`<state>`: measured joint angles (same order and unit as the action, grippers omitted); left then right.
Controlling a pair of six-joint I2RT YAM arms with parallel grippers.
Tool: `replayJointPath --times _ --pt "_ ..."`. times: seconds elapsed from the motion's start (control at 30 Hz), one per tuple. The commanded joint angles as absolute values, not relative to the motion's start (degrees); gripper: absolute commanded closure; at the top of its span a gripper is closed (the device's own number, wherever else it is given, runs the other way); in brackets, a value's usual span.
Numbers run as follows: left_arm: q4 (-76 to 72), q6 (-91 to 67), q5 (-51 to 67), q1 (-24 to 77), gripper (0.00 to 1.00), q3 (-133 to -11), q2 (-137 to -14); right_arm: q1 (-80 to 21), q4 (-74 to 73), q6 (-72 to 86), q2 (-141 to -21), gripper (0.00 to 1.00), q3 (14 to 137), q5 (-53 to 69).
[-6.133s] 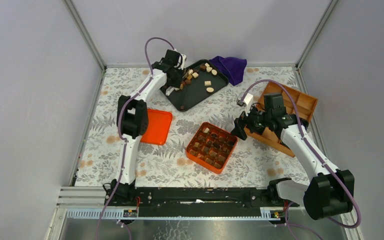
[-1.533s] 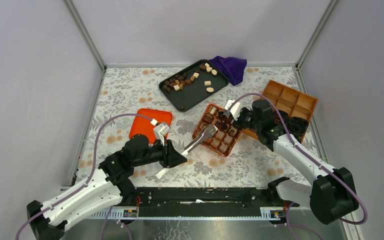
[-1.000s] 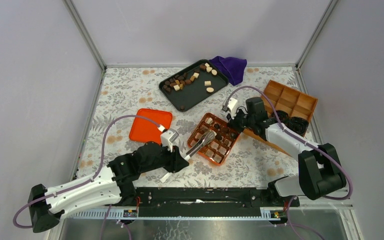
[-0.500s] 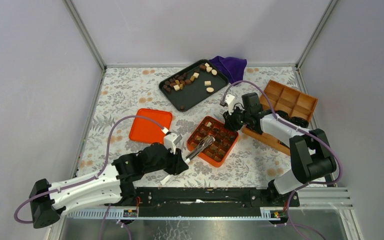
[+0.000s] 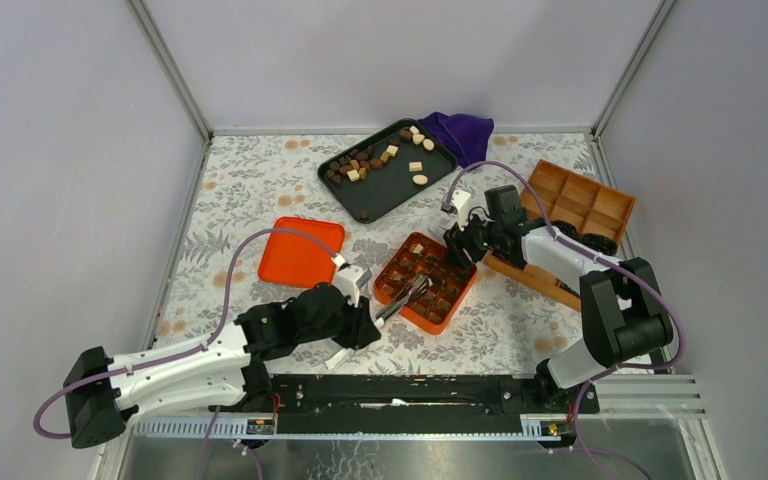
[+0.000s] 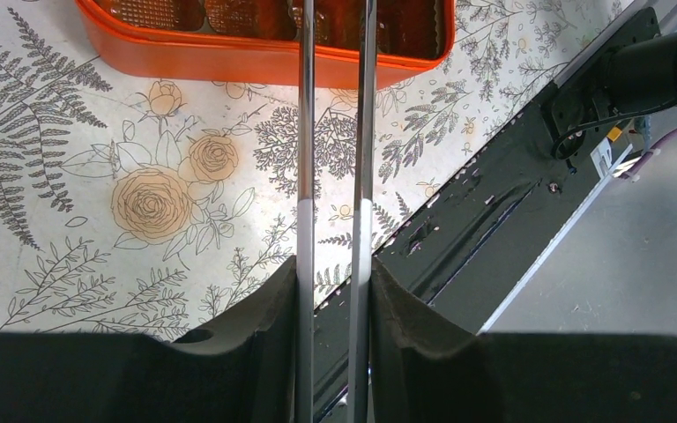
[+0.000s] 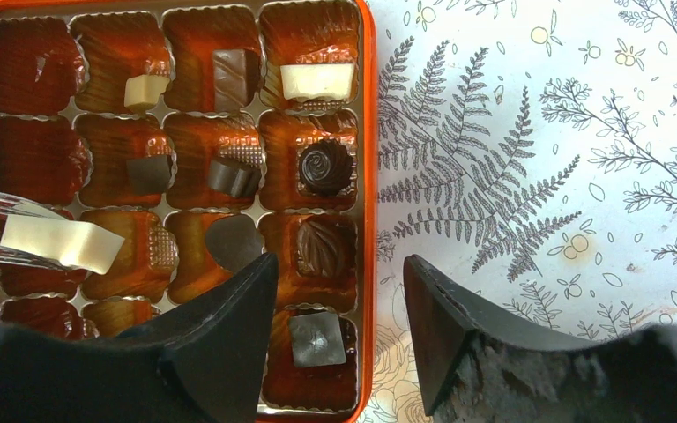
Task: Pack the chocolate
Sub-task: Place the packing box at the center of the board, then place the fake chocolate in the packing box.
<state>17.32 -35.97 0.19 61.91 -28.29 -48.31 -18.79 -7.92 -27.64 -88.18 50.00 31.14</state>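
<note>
My left gripper (image 5: 363, 313) is shut on metal tongs (image 5: 405, 293), which reach into the orange compartment box (image 5: 450, 315). In the left wrist view the gripper (image 6: 335, 273) clamps both tong arms (image 6: 307, 132), which run up to the box wall (image 6: 256, 66). In the right wrist view the tong tips hold a cream-white rectangular chocolate (image 7: 62, 244) over the box's left cells. Several cells hold dark, brown and white chocolates (image 7: 326, 167). My right gripper (image 7: 339, 264) is open, one finger over the box, the other outside its rim (image 7: 369, 176). It also shows in the top view (image 5: 457, 243).
A black tray (image 5: 390, 190) with several loose chocolates (image 5: 360, 165) lies at the back. An orange lid (image 5: 300, 252) lies left of the box. A purple cloth (image 5: 460, 135) is at the back right. A wooden divided box (image 5: 575, 205) with dark rolls (image 5: 590, 245) stands on the right.
My left arm came from the black tray to the near side and brought the tongs into the orange box. My right gripper moved down to the box's far edge. The box shifted slightly toward the back.
</note>
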Motion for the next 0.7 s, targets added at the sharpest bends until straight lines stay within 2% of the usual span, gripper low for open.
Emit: replayJointPath --times 0.0,0.43,0.67 --pt "14.15 -37.23 -0.26 62.46 0.94 -30.87 -48.99 -18.11 -8.48 -27.89 -86.23 0.37 52.64 32.96" --pt "17.0 -38.79 1.82 62.67 0.7 -33.91 -52.57 -17.05 -9.13 -27.8 -84.78 0.33 52.71 33.83" --pt "18.15 -39.11 1.85 62.71 0.64 -34.79 -54.05 -16.89 -9.4 -27.79 -83.75 0.32 52.69 34.08"
